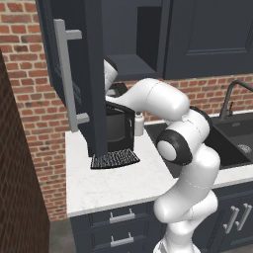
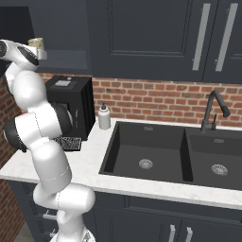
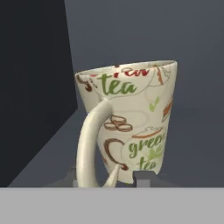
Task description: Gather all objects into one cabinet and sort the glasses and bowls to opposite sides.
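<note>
Up on the cabinet shelf (image 3: pixel 192 131) | jaws around mug (image 3: pixel 131 122), maybe gripping its handle | next: lift and carry to one side

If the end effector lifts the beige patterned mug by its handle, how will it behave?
The beige patterned mug with a curved handle looks rigid and glazed, so probably slippery and breakable. It narrows toward its base, so a sideways push may tip it. Held by the handle alone, it would likely swing.

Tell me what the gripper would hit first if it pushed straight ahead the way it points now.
The beige patterned mug, most likely. In the hand view it stands upright right in front of the gripper, handle toward the camera, inside the dark cabinet. The handle would probably be met first, though it may already be between the fingertips.
</note>
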